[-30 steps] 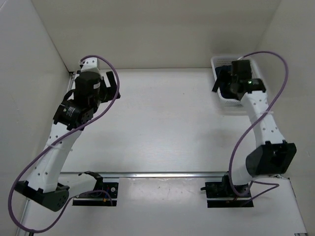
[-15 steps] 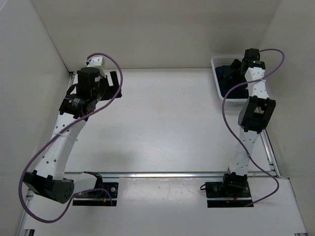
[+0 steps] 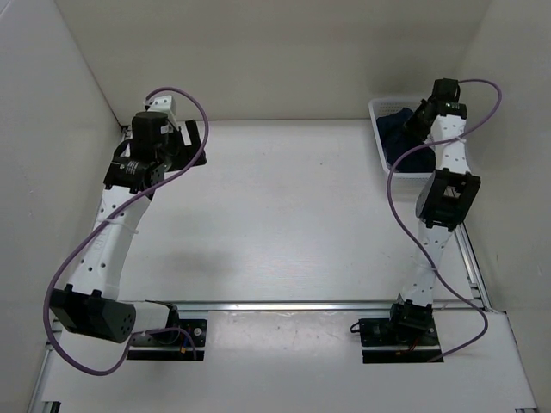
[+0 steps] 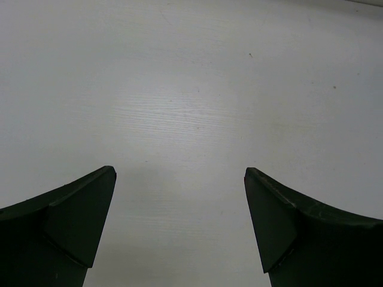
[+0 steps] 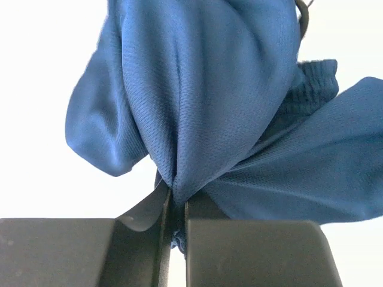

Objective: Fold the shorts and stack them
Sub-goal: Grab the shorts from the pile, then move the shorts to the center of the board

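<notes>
Upper right of the overhead view: the right gripper point(image 5: 173, 208), its fingers drawn nearly together, pinches a fold of the navy shorts point(image 5: 209, 101). The fabric is bunched at the white mesh basket point(image 3: 403, 177) in the table's far corner. Upper left: the left gripper point(image 4: 179, 173), fingers spread wide and holding nothing, hovers above the white table point(image 4: 191, 84).

You have a white mesh basket point(image 3: 403, 177) in the far right corner of the worktop point(image 3: 293, 215), close to the side wall. The worktop is pale, with faint grain and a few tiny dark specks. A metal rail point(image 3: 284, 304) runs along its near edge.
</notes>
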